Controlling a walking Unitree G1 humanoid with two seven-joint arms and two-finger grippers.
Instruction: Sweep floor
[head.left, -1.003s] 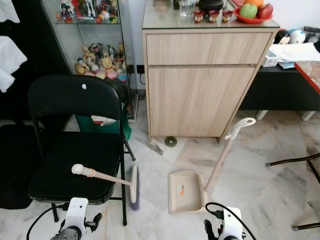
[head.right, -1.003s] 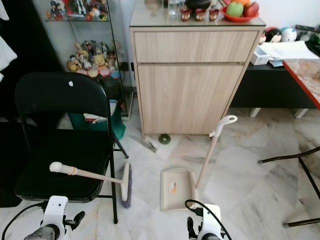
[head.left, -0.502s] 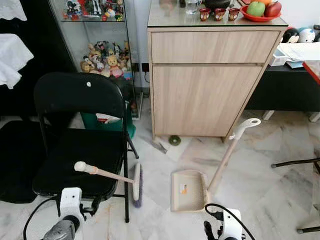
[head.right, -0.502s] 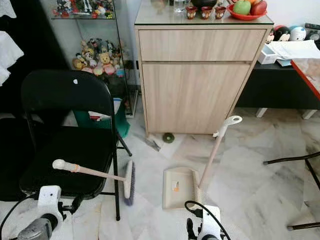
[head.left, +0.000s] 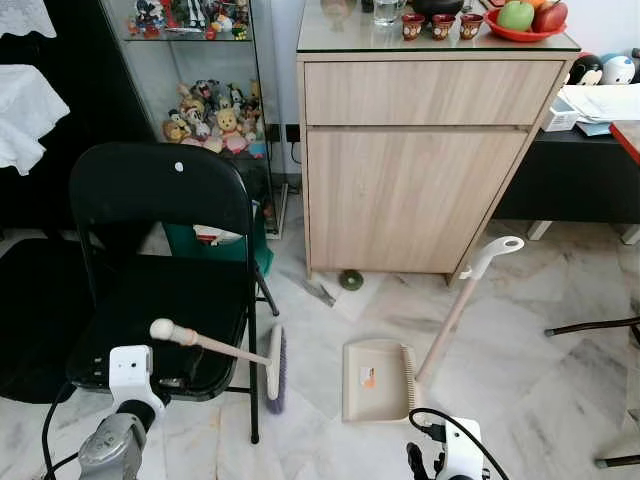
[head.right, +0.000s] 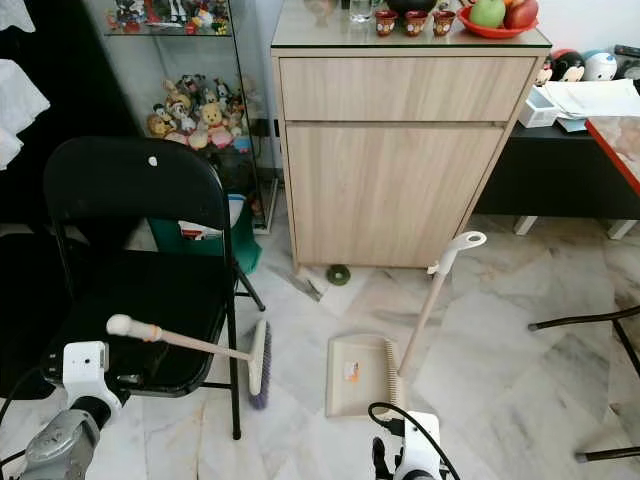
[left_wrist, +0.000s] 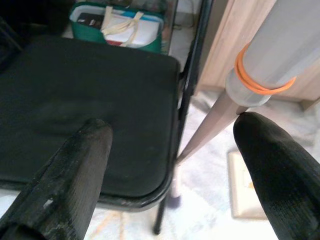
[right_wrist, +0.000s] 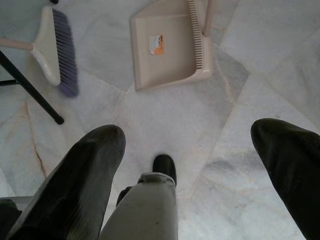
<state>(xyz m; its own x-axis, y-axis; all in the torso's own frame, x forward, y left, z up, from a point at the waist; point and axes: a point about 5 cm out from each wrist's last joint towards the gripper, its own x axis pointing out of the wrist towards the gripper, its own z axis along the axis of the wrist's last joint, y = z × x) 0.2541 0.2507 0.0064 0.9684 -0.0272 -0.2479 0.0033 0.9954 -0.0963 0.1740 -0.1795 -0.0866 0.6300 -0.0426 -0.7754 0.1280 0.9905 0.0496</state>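
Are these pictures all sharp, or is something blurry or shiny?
Left eye view: evenly lit and sharp; the glass cabinet top reflects light. Left wrist view: the black fingers and the broom handle loom soft, out of focus. Right wrist view: the dustpan is fairly crisp, the near fingers blurred.

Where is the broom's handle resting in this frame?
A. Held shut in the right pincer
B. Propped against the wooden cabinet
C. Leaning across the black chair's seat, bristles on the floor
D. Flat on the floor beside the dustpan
C: the broom slants from its bristles on the floor up over the seat of the black chair, and the open left pincer has not gripped it.
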